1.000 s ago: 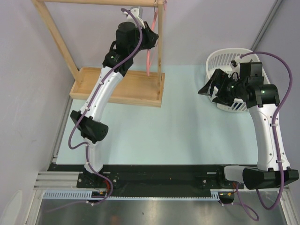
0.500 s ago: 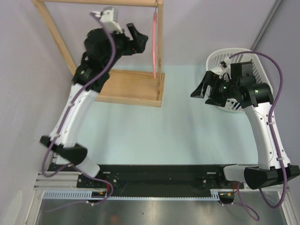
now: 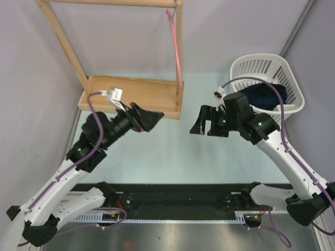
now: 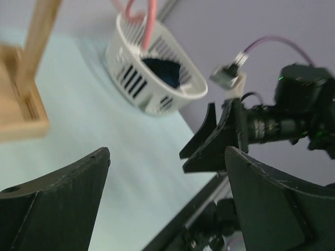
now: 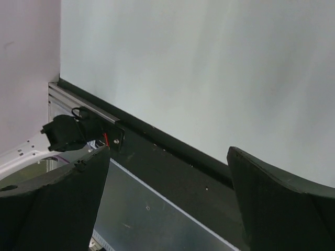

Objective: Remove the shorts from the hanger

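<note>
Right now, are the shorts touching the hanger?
Apart. The top external view shows the shorts in the white basket, with the hanger hanging bare on the wooden rack.

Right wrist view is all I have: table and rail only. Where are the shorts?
Observer: The shorts lie in the white basket at the far right, a dark blue heap.
Operator: Hanger?
Observer: The hanger hangs bare from the top bar of the wooden rack.
Operator: Left gripper?
Observer: The left gripper is open and empty, above the table just in front of the rack's base.
</note>
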You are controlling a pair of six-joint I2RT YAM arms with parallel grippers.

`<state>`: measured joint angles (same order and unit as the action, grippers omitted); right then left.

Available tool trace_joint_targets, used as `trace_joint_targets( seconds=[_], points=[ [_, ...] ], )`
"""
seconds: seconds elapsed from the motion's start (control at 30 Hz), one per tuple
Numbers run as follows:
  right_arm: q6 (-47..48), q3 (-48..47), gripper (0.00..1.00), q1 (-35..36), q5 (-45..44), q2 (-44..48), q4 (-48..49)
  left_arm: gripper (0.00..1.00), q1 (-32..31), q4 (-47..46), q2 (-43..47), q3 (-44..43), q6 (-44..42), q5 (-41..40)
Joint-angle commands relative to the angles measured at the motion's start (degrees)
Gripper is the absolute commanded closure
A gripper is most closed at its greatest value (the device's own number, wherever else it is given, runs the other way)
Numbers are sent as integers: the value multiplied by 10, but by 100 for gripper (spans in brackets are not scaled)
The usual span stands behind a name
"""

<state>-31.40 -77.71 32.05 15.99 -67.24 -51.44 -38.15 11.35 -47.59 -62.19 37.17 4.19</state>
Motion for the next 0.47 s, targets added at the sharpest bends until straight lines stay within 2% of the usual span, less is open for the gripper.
trace_joint_targets(
  seconds=[0.0, 0.17, 0.27, 0.33, 0.43],
  points=[
    [-60, 94, 0, 12, -46, 61, 74, 4, -25, -41, 53, 115, 83, 39],
    [-96, 216, 0, 14, -39, 135, 129, 4, -27, -95, 122, 259, 143, 82],
    [-130, 295, 0, 14, -52, 211, 175, 4, -28, -130, 173, 328, 164, 90],
    [-136, 337, 0, 14, -43, 261, 214, 3, -28, -149, 200, 356, 174, 97],
    [-157, 396, 0, 13, -48, 291, 218, 2, -28, -153, 253, 406, 185, 107]
  ],
)
